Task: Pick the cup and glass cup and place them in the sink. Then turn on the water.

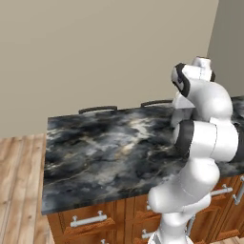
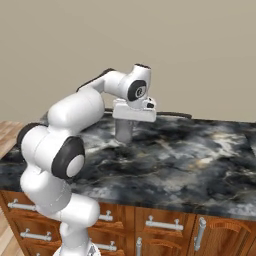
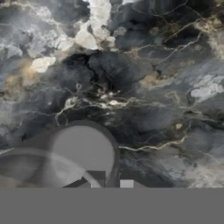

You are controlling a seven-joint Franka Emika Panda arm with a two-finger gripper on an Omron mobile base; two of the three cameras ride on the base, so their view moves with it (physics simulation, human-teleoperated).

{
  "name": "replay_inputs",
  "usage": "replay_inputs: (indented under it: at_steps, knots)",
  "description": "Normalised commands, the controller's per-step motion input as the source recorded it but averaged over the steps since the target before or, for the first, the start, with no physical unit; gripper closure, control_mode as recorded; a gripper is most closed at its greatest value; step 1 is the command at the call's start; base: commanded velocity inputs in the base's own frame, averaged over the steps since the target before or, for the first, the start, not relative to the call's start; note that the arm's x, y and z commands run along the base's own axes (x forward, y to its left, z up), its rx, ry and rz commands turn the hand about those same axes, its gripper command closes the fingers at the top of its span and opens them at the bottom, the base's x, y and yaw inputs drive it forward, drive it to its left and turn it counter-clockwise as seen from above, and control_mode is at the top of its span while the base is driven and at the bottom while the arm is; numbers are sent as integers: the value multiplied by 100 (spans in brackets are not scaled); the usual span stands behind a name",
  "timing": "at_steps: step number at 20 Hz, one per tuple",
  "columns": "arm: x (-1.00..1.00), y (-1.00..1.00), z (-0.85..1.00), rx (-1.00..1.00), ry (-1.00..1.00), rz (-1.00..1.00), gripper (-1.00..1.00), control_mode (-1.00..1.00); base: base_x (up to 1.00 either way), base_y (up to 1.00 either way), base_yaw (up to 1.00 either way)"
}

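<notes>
you are holding the glass cup (image 2: 124,131) by its rim; the fingers (image 3: 94,178) are pinching narrow on its wall, one inside and one outside, since a handleless tumbler offers no other grip; the hand is pointing straight down so it is hanging upright, at or just above the dark marble worktop (image 2: 200,160), near its back edge.

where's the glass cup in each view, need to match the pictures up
Left base view: glass cup, right of centre, under the hand, just left of the arm's white links.
Right base view: glass cup, upright on the counter, centre-left, directly under the hand.
Hand view: lower left, seen from above, its rim by the pincer tips.
Shared landmark: the dark marbled counter.
</notes>
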Motion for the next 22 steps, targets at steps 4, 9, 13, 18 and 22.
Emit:
replay_inputs:
  at_steps: [4, 9, 13, 18, 22]
  knots:
    - [-98, 0, 72, 4, 0, 0, 100, -100, 0, 0, 0]
    - [-100, 0, 65, 0, 0, 0, 100, -100, 0, 0, 0]
    - [-100, 0, 67, 0, 0, 0, 100, -100, 0, 0, 0]
    - [-97, 0, 55, 0, -1, 0, 100, -100, 0, 0, 0]
    - [-72, 0, 22, 0, 0, -3, 100, -100, 0, 0, 0]
